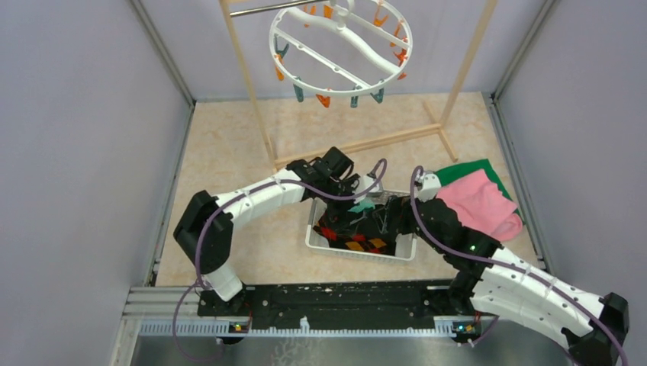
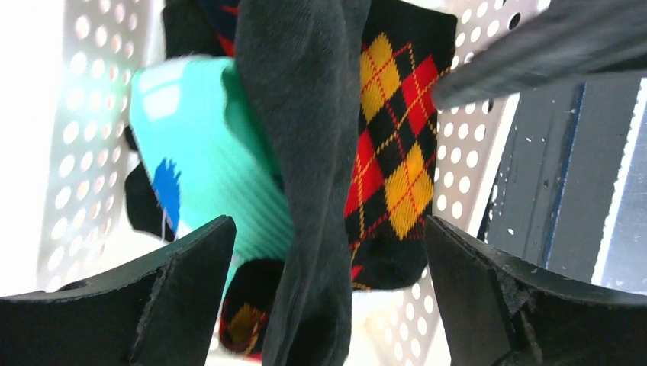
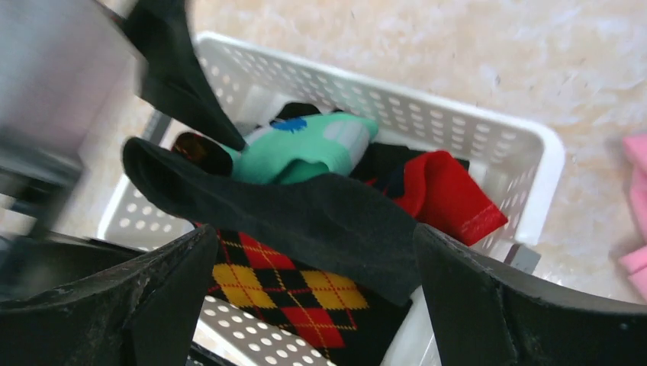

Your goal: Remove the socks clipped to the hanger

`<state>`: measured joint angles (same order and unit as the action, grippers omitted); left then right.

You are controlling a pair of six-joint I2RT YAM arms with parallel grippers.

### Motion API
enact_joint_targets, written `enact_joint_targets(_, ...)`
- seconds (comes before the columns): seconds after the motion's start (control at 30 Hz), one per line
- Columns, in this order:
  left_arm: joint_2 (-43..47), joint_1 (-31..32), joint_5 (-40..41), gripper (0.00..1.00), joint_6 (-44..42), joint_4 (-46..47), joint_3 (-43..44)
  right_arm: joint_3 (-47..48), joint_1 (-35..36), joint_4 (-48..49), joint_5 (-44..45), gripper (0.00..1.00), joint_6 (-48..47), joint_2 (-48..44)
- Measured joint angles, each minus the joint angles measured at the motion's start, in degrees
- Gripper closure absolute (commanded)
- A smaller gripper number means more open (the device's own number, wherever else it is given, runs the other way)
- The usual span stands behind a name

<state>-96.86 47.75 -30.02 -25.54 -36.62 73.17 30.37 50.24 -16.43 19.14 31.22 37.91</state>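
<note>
The left tool hangs released over the white basket, its jaws wide either side of a black sock that touches neither. The other socks lie heaped in the basket, toward the counter's near edge. The right tool is likewise released. At the far edge the hanger shows clips that look bare. This seems the final drop, so the arms should next lift clear.

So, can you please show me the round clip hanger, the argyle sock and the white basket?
round clip hanger [image 1: 366, 43], top external view, on its curved crossbar.
argyle sock [image 2: 397, 145], left wrist view, on the diamond pattern.
white basket [image 3: 534, 156], right wrist view, on its right corner wall.
</note>
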Motion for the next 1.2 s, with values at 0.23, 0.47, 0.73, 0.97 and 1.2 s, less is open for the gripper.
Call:
enact_joint_targets(0.23,7.93,-9.16,-4.31,0.01,-1.84,-8.44,5.70,-4.15,0.00,9.44,-6.10,0.24,1.57,6.58)
enact_joint_targets(0.47,19.02,-20.59,-9.18,0.01,-7.52,-16.61,6.58,-5.57,0.00,30.42,-21.51,0.61,2.62,20.02)
enact_joint_targets(0.73,21.59,-30.80,-12.98,0.01,-13.64,-24.52,5.77,-4.31,-3.56,51.15,-35.28,0.82,6.49,44.57)
enact_joint_targets(0.97,21.59,-38.29,-16.20,0.01,-18.05,-30.05,8.26,-4.22,-8.90,58.90,-38.29,0.69,10.60,56.33)
enact_joint_targets(1.2,20.26,-57.40,-26.27,0.01,-17.55,-27.45,6.01,-0.20,-6.78,50.42,-37.24,0.03,6.99,53.64)
